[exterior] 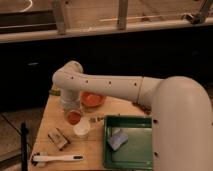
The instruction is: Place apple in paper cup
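One gripper (74, 115) is seen at the end of the white arm (115, 87), pointed down over the left half of the bench (47, 122). The fingers are shut, and the apple (74, 119) is not pinched between them. The apple is seen just up-left of the paper cup (81, 129). Apple and cup rim look almost touching, but the real gap cannot be told. The cup is stood upright, mouth up.

Hard to make out: finger outlines are merged with the pale wrist above, so only the apple below them is read. The orange bowl (92, 99), set behind the gripper, is partly covered by the arm. The right side of the bench is blocked by the big white arm housing (182, 125). A small dark item (95, 119) between bowl and tray cannot be identified, and neither can a small brown block (59, 139) left of the cup.

The green tray (142, 150) is placed right of the cup, near but apart, with a blue sponge (117, 138) lying in it. A white-handled brush (57, 158) is laid along the front-left edge. A black post (24, 142) is stood beside the left edge. Bare wood is left between cup and tray, and from the cup forward to the brush. The left bench edge is near the gripper.
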